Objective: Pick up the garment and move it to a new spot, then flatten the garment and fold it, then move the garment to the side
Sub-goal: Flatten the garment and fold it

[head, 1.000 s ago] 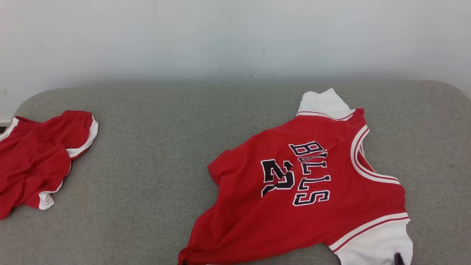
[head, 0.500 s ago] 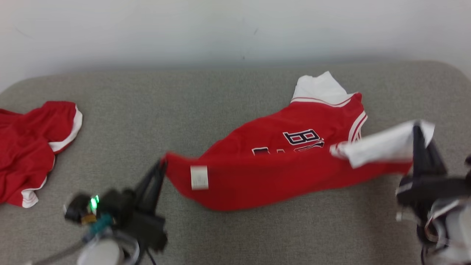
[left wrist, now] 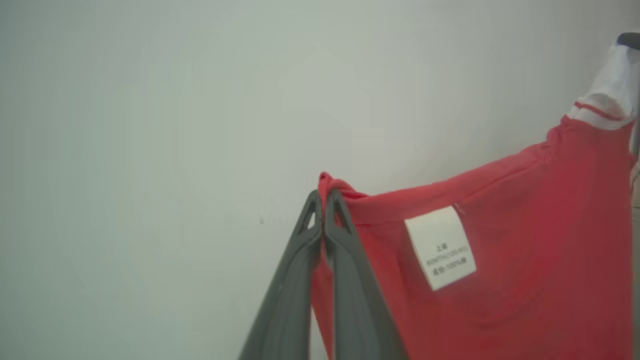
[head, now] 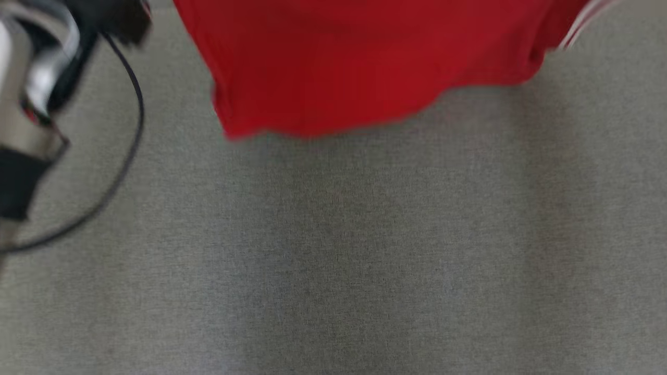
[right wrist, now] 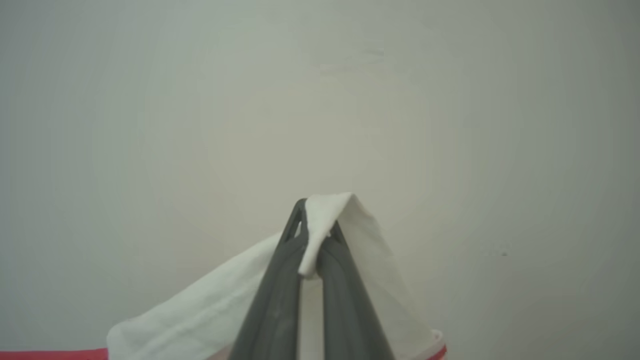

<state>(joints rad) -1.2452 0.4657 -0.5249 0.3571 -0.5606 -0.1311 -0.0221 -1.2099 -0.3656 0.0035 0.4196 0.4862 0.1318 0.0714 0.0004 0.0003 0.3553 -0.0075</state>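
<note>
The left wrist view shows the left gripper [left wrist: 324, 197] with its 2 fingers pressed together on a bunched red corner of the garment [left wrist: 500, 280]. A white label [left wrist: 440, 247] is sewn to the cloth just beside them, and the pale wall [left wrist: 150, 125] stands behind. At that view's far right a white sleeve [left wrist: 607, 85] rises to a dark tip. The right wrist view gives the other end: the right gripper [right wrist: 316, 220] pinches a fold of white cloth between its 2 closed fingers, with a thin red edge at the bottom. The head view adds the grey surface [head: 333, 250] below. There the garment's plain red body hangs across the top edge, its hem blurred and white trim at the upper right. The left forearm [head: 26, 104] and a looping black cable [head: 136, 104] are at the upper left. In the frame 0.5 seconds earlier the garment sagged onto the surface between the 2 low grippers. Now it appears lifted and stretched between them, and the head camera itself has shifted.
</note>
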